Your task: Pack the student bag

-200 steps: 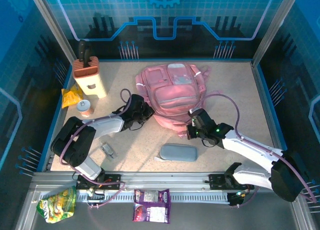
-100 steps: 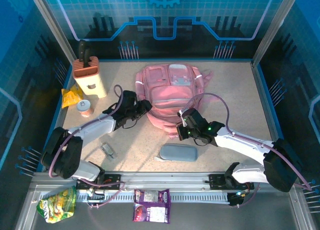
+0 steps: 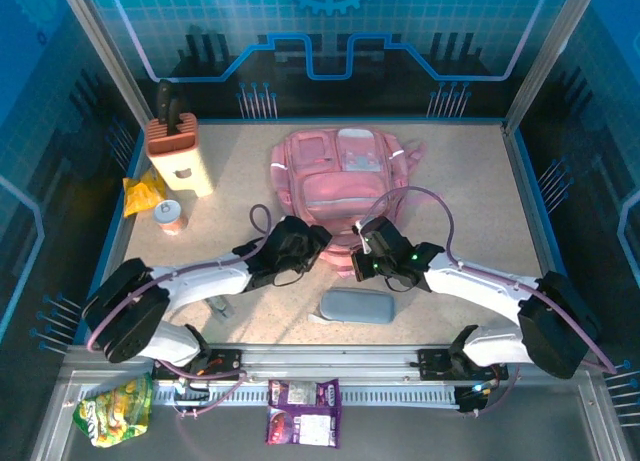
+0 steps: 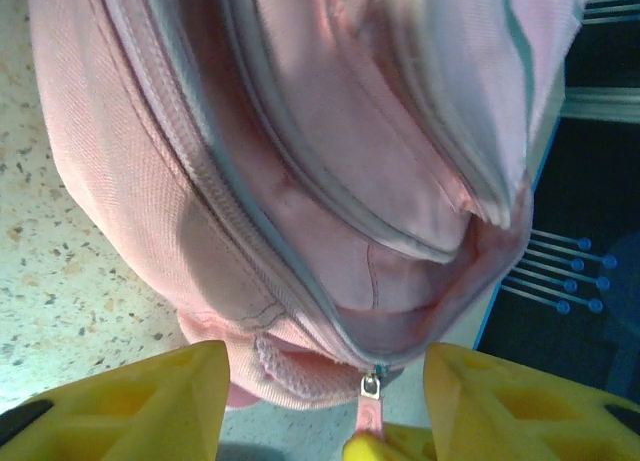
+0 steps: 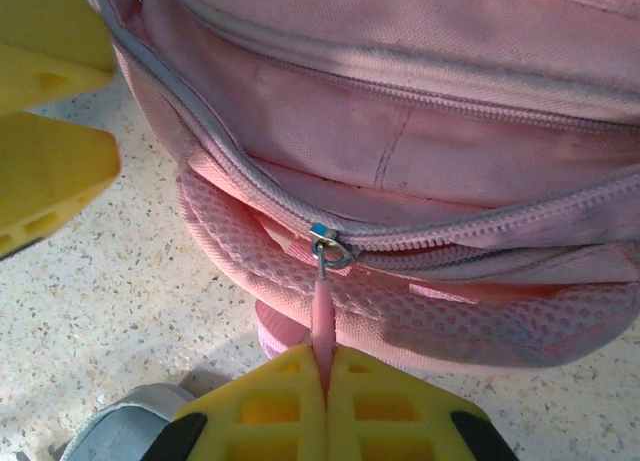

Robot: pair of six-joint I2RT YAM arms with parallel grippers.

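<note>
The pink student bag [image 3: 340,176] lies flat mid-table, its near end facing the arms. My right gripper [image 3: 360,258] is at that near end, shut on the pink zip pull [image 5: 321,316] of a main zip, the slider [image 5: 330,247] just above my pads. My left gripper [image 3: 308,243] stands open beside it, its yellow fingers [image 4: 130,401] spread either side of the same bag corner [image 4: 300,371]. The zip pull [image 4: 369,406] between them is held in my right gripper. The left gripper's yellow fingers [image 5: 45,161] show at the upper left of the right wrist view.
A grey pencil case [image 3: 357,305] lies just in front of the bag. A knife block [image 3: 178,156], a yellow snack bag [image 3: 145,193] and a small can [image 3: 170,216] stand at the far left. A small grey item [image 3: 215,303] lies near the left arm.
My left gripper swung right from the bag's left side to its near end, beside the right gripper. My right gripper slid left along the near edge, and the bag straightened.
</note>
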